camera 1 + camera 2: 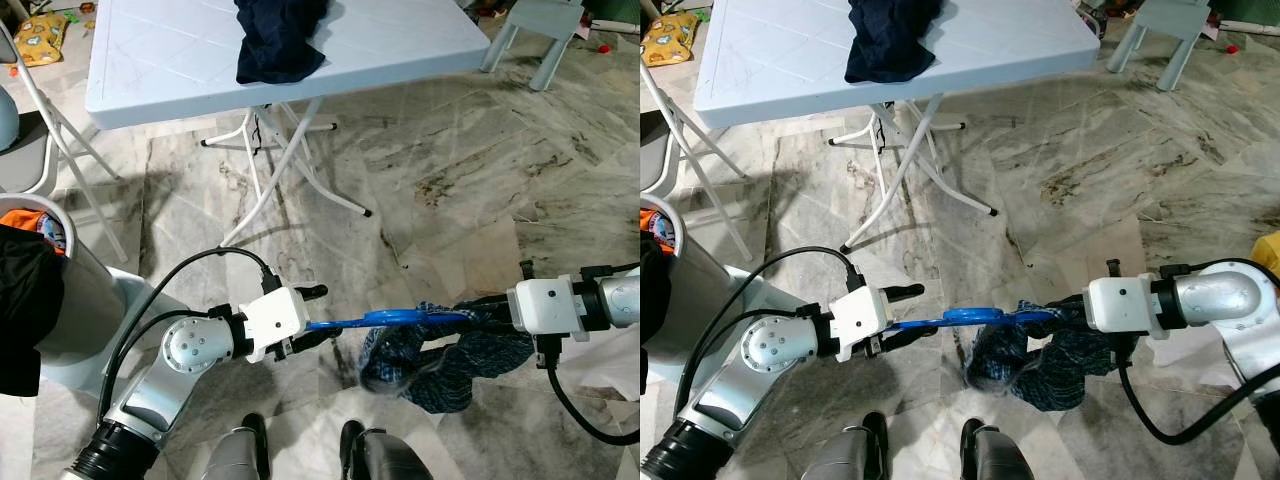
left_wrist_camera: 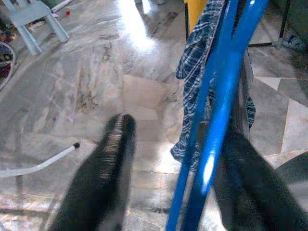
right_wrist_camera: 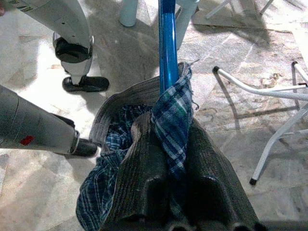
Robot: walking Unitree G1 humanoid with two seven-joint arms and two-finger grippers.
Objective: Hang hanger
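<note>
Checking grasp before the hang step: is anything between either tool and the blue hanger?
Partly. The right tool is shut on the blue hanger with the plaid shirt pinched between its fingers and the bar. The left tool straddles the other end, nothing between. No rail in view.

A dark garment (image 1: 280, 40) lies on the white folding surface (image 1: 160, 70), well beyond the left pincer (image 1: 305, 315).
</note>
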